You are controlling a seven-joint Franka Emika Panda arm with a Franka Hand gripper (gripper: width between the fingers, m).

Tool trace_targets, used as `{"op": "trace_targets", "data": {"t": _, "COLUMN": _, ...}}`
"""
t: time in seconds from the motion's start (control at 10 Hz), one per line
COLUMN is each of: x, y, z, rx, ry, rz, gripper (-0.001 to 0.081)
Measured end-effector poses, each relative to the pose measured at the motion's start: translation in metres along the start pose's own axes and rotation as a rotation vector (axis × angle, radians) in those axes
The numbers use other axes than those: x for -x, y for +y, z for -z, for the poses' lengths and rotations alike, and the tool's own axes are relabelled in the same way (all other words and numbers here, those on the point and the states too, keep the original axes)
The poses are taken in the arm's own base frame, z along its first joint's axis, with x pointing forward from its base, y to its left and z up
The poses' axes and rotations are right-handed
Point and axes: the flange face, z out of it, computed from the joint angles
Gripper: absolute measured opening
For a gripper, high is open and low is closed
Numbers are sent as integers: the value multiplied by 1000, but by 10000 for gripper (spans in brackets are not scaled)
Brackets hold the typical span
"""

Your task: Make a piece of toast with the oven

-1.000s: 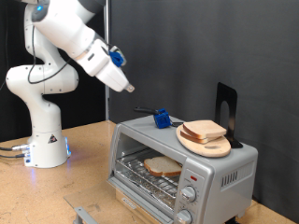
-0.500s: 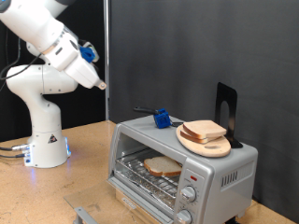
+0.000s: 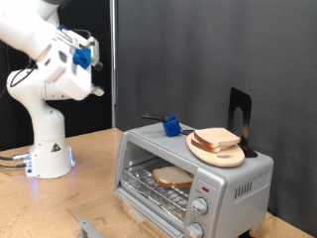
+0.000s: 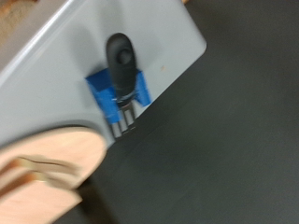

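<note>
A: Item, toast (image 3: 173, 178)?
B: Pale slice, tan crust; on the rack inside the oven (image 3: 194, 178); door open.
A: Claw (image 3: 96, 91)?
B: High at the exterior view's left, well apart; grip open; nothing seen held.
A: Step?
B: Likely toasting; knobs want attention, I judge.

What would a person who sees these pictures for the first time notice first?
The silver oven at the exterior view's lower right draws the eye, with a piece of toast on its rack behind the lowered glass door. On its top sit a round wooden board with more bread slices and a blue tool holder. The gripper hangs high at the upper left, far from the oven.
</note>
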Motion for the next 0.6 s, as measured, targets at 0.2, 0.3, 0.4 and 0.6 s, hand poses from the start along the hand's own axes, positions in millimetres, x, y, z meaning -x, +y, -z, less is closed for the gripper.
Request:
{"op": "trace_targets", "data": {"t": 0.2, "x": 4, "y": 31, "z": 24, "rx": 16, "ry": 94, "rz": -245, "gripper": 808}}
{"op": "trace_targets", "data": {"t": 0.3, "x": 9, "y": 49, "z": 32, "rx": 86, "ry": 107, "rz": -313, "gripper": 808}}
{"op": "trace_targets", "data": {"t": 0.4, "x": 9, "y": 55, "z": 33, "rx": 134, "ry": 101, "rz": -348, "gripper": 808}}
{"op": "trace_targets", "data": {"t": 0.6, "x": 14, "y": 53, "z": 29, "rx": 124, "ry": 43, "rz": -390, "gripper": 808}}
